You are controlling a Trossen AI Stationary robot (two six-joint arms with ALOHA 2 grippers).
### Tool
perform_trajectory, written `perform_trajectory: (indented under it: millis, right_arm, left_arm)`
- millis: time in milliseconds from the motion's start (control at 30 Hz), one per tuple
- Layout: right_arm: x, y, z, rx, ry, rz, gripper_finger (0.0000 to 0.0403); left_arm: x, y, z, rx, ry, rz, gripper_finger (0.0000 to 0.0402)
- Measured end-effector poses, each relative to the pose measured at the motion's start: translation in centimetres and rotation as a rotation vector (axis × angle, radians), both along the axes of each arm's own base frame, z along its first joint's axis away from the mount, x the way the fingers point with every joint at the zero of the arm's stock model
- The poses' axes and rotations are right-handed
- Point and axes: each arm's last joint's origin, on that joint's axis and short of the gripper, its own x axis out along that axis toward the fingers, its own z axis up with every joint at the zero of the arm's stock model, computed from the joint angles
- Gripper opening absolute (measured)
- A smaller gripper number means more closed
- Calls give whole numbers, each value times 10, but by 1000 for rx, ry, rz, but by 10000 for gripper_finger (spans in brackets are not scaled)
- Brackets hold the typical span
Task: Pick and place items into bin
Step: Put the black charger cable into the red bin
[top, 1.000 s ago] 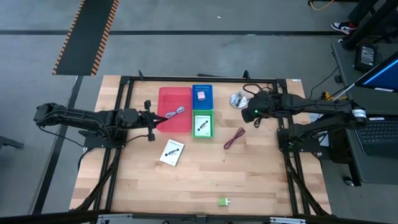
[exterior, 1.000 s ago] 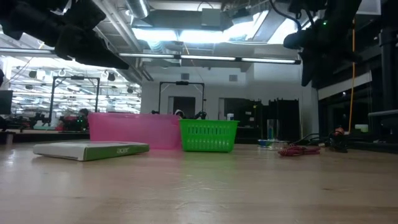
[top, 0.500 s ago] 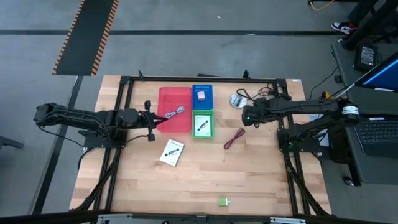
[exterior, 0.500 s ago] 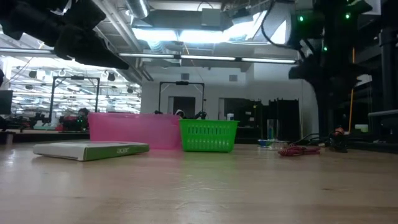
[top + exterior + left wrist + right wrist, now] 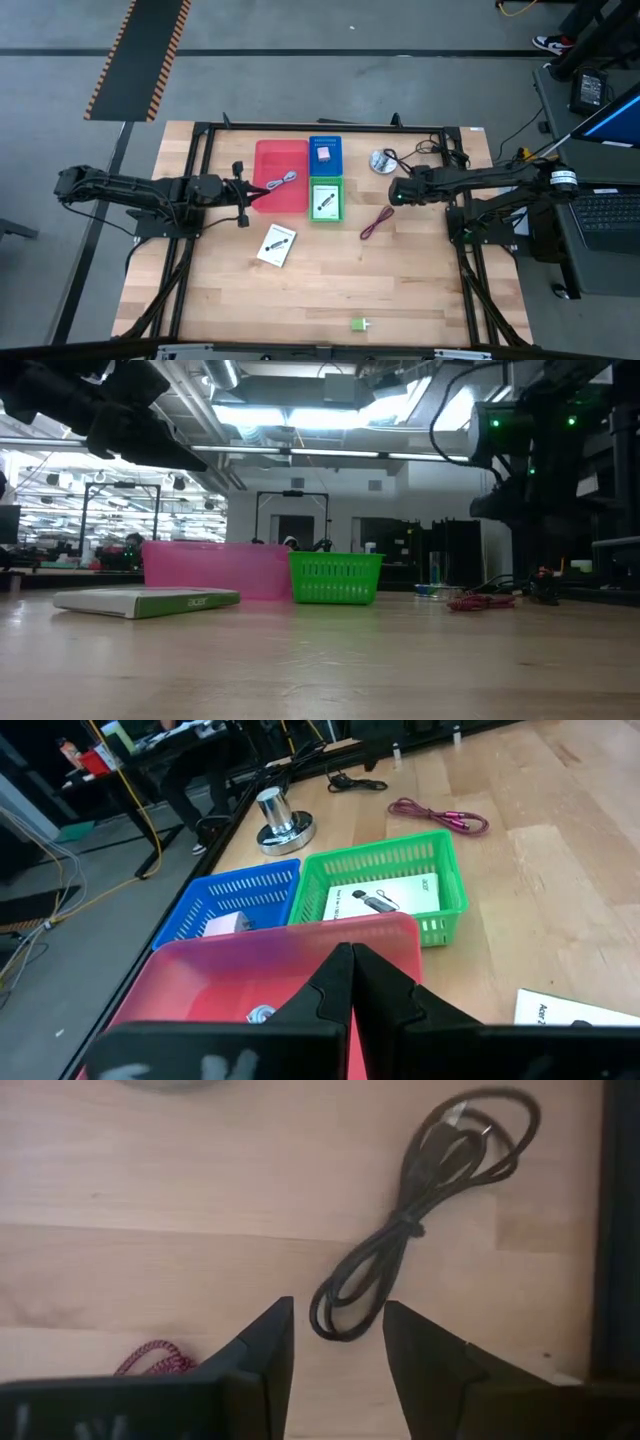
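My right gripper [image 5: 394, 190] is open and points down over the table, just near of the coiled black cable [image 5: 420, 1210], which lies flat. The dark red cable [image 5: 376, 222] lies on the table nearer; its end shows in the right wrist view [image 5: 150, 1355]. My left gripper [image 5: 245, 195] is shut and empty at the red bin's [image 5: 262, 165] left edge. A grey-blue cable [image 5: 283, 182] lies in the red bin. One white card [image 5: 325, 200] lies in the green bin [image 5: 440, 895], another [image 5: 277, 244] on the table. A pink block [image 5: 324, 155] sits in the blue bin. A green block [image 5: 359, 324] lies near the front edge.
The round silver disc [image 5: 381, 160] stands on the table just left of the black cable. The blue bin [image 5: 325, 142] stands behind the green one. A black frame rail [image 5: 620, 1230] runs along the table's right side next to the black cable.
My right gripper has come down and gone a little toward the table's near edge, ending beside the black cable, above the dark red cable's far end. My left arm has kept still.
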Motion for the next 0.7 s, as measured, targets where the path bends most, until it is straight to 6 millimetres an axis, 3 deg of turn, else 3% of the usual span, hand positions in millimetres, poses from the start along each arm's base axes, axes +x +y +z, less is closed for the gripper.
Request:
perform_trajectory:
  millis: [233,400,700]
  right_arm:
    - [-14,-3,-24,3,13,-78,135]
    - [-15,-8,-38,-15,-68,-103,136]
    - [-20,-10,-46,-27,-86,-117,136]
  left_arm:
    - [0,0,0,1,0,0,3]
    - [0,0,0,4,1,-1,3]
    - [0,0,0,24,8,-8,3]
